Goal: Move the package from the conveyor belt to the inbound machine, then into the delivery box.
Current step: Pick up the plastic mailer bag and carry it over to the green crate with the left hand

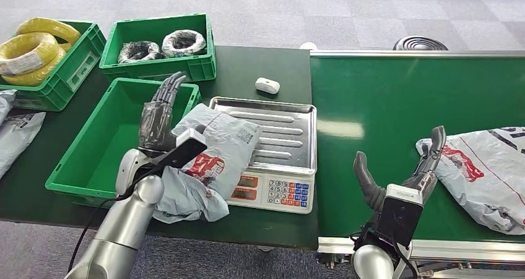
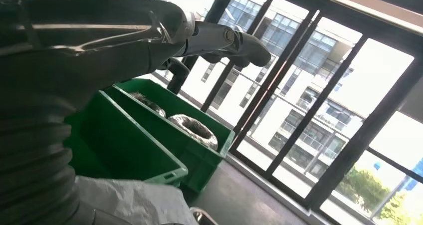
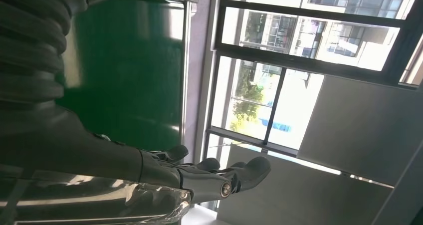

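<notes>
Head view: left robot hand (image 1: 162, 115) fingers straight behind package (image 1: 207, 158), grip unclear; right robot hand (image 1: 402, 171) released.

So the dark green surface (image 1: 247, 75) has three green crates (image 1: 99, 149) on it, a scale with a steel tray (image 1: 275, 161), a little white gadget (image 1: 267, 85) and grey bags (image 1: 15, 130) at the left edge, while the conveyor belt (image 1: 396, 118) alongside carries a grey package (image 1: 489, 167).
</notes>
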Controlling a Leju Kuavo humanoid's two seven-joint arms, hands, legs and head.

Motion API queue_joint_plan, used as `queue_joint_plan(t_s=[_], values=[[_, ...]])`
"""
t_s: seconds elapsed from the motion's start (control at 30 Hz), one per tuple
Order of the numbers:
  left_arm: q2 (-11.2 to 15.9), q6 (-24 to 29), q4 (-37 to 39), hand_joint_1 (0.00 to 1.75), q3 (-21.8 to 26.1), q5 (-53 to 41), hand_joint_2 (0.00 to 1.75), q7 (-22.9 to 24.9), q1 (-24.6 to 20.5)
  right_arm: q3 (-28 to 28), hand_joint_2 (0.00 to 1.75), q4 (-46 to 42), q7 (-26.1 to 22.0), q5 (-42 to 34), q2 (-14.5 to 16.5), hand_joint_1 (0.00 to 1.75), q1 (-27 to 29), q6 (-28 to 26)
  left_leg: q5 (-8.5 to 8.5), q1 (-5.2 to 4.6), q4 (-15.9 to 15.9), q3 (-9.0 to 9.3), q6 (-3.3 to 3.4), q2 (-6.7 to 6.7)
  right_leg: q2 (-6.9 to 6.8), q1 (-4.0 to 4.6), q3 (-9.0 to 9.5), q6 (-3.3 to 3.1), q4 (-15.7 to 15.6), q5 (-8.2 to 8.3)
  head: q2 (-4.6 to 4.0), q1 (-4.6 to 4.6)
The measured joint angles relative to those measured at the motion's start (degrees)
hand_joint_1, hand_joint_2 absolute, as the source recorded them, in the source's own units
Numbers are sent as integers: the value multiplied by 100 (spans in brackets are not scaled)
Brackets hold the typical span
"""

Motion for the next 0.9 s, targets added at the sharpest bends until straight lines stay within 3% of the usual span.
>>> queue_joint_plan(t_s=[0.27, 0.7, 0.73, 0.83, 0.87, 0.9], values=[[1, -46, 18, 0, -820, -567, 175, 145, 434, -42, 175, -1, -67, -43, -10, 0, 73, 7, 0, 1, 0, 0, 0, 1, 0, 1, 0, 0, 0, 0, -1, 1], [-8, 334, 1030, 3, -1375, -1087, 175, 300, 330, -46, 175, -36, -140, -118, -38, 0, 86, -46, 1, 1, 0, 3, 0, 0, 0, 1, 3, 0, 0, 0, 0, 0], [-9, 361, 1075, 24, -1401, -1143, 175, 338, 312, -50, 175, -38, -152, -118, -38, 0, 86, -34, 1, 1, 0, 3, 0, 0, 0, 1, 3, 0, 0, 0, 0, 0], [-10, 426, 1182, 150, -1462, -1288, 175, 439, 267, -60, 175, -46, -183, -118, -38, 0, 87, -7, 1, 1, 0, 4, 0, 1, 0, 1, 5, 0, 0, 0, 0, 1], [-10, 442, 1213, 172, -1475, -1329, 175, 462, 255, -62, 175, -49, -189, -118, -38, 0, 87, -3, 1, 1, 0, 4, 0, 1, 0, 1, 6, 0, 0, 0, 0, 1], [-10, 462, 1240, 174, -1487, -1370, 175, 479, 245, -65, 175, -49, -194, -118, -38, 0, 87, -1, 1, 1, 0, 5, 0, 1, 0, 1, 6, 0, 0, 0, 0, 1]])
